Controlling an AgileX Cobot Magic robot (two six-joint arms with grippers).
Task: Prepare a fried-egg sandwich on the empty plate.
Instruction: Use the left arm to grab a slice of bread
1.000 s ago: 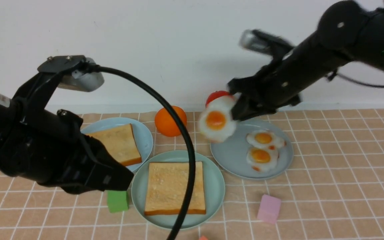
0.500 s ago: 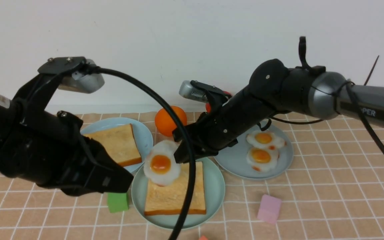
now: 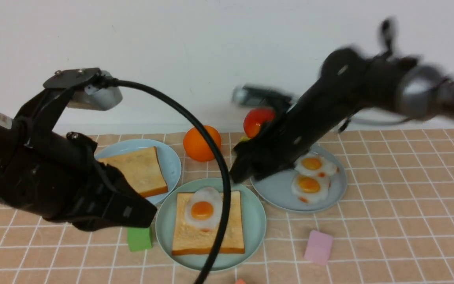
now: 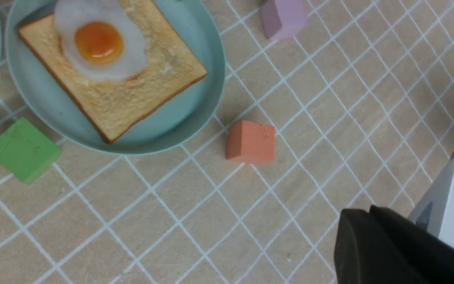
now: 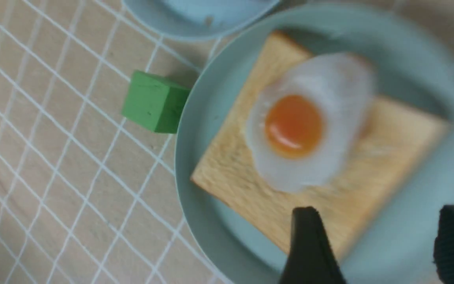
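The mint-green plate [image 3: 164,225] [image 4: 45,110] [image 5: 199,130] now carries one toasted bread slice [image 3: 195,240] [image 4: 132,102] [image 5: 227,173]. A fried egg [image 3: 203,209] [image 4: 99,43] [image 5: 294,126] lies flat on that slice, touched by nothing. The other bread slice [image 3: 140,169] rests on the sky-blue plate [image 3: 172,157]. My right gripper [image 3: 237,175] [image 5: 378,221] is open and empty, above the mint plate's far right edge and blurred by motion. My left gripper [image 3: 148,217] [image 4: 369,211] is shut and empty, hanging over the cloth near the plate's left side.
A grey-blue plate [image 3: 274,193] at right holds two more fried eggs [image 3: 313,163]. An orange [image 3: 197,144] and a tomato [image 3: 256,120] stand behind. Green [image 3: 139,238], pink [image 3: 318,246] and orange-red [image 4: 250,142] blocks lie near the mint plate. The left arm's cable [image 3: 219,165] crosses it.
My right gripper carried the fried egg from above the grey-blue plate to the bread on the mint plate, opened, let go, and drew back to the right. The left arm stayed put.
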